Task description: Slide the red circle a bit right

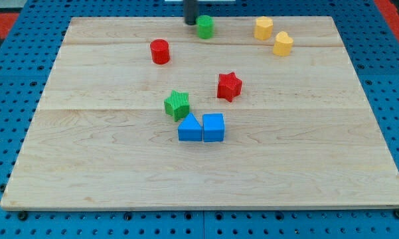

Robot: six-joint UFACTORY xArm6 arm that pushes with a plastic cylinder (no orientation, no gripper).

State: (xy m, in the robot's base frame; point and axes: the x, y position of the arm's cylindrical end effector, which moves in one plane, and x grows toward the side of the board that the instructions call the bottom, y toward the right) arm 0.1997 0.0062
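The red circle (160, 51) is a short red cylinder standing on the wooden board (86, 166), toward the view's upper left. My tip (190, 22) comes down from the view's top edge and rests near the board's top edge. It stands to the upper right of the red circle, apart from it, and just left of the green circle (205, 26), close to touching it.
Two yellow blocks (263, 28) (283, 43) sit at the view's upper right. A red star (230, 86) is near the centre, a green star (177, 104) to its lower left, and a blue triangle (190, 128) and blue cube (213, 127) side by side below.
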